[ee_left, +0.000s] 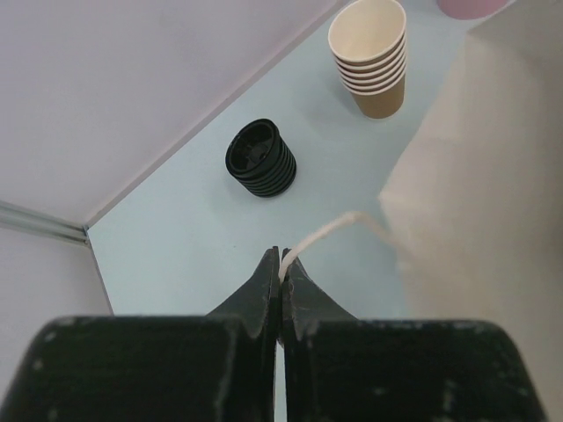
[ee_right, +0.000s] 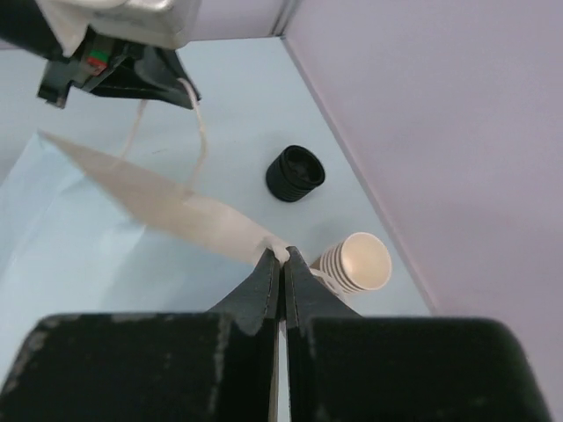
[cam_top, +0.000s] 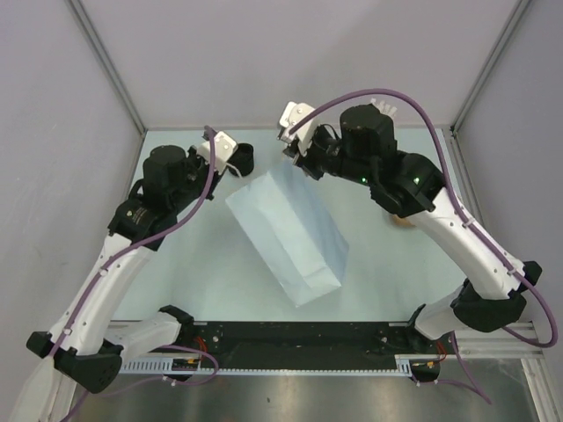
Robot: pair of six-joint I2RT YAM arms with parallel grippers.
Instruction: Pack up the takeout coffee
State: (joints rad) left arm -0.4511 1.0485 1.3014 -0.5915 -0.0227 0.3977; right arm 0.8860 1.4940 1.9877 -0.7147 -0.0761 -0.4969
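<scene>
Seen from above, a pale paper bag [cam_top: 290, 233] is held up over the middle of a light blue table [cam_top: 193, 264]. Its mouth points toward the far edge and its flat base toward the near edge. Two robot arms reach in from the near edge to the bag's mouth.

The left pincer [ee_left: 281, 259] is clenched on the bag's thin white cord handle [ee_left: 330, 230], which runs from the fingertips to the bag's rim. The right pincer [ee_right: 282, 257] is clenched on the upper rim of the bag's mouth, lifting that edge.

A stack of black lids [ee_left: 261, 158] stands by the far left corner. A stack of lidless brown cups [ee_left: 369, 57] stands further along the far edge, with a pink cup [ee_left: 475, 7] beyond it.

The takeout coffee [cam_top: 402, 221] is hard to make out. Only a sliver of brown shows under the right arm, toward the right edge, outside the bag.
</scene>
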